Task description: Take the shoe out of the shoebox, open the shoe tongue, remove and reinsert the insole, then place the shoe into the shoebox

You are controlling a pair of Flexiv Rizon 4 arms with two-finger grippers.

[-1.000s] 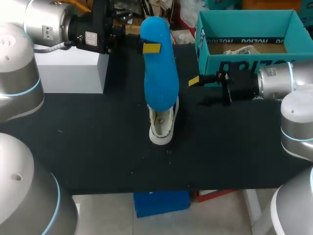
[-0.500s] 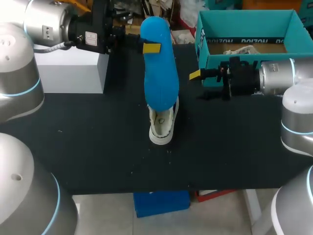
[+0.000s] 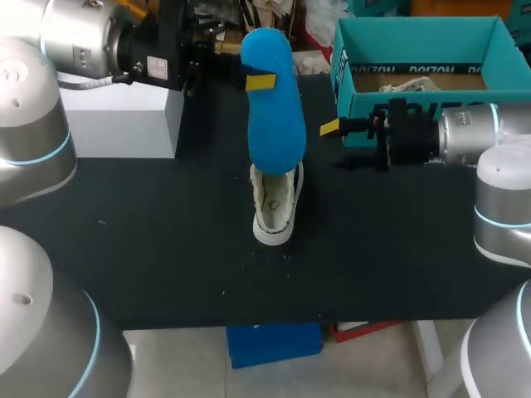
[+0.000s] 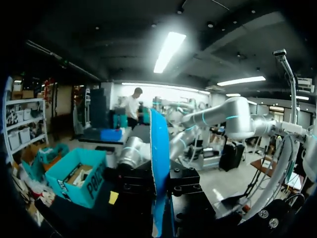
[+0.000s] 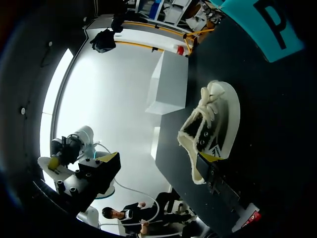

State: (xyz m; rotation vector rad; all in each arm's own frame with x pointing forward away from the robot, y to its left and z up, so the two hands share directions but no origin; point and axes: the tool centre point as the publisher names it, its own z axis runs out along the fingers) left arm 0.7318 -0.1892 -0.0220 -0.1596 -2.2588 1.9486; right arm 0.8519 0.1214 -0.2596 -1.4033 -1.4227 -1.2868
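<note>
Insole [image 3: 272,108] clenched upright in left gripper [image 3: 259,81] over shoe [image 3: 274,211] on table [image 3: 166,249], right gripper [image 3: 329,127] state indeterminate near shoebox [image 3: 423,50]: likely reinsertion step, calling for lowering the insole into the shoe opening.

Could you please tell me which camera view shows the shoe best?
The right wrist view: almost the whole shoe shows, laces included. In the head view the blue insole hides its front; the left wrist view misses it.
</note>
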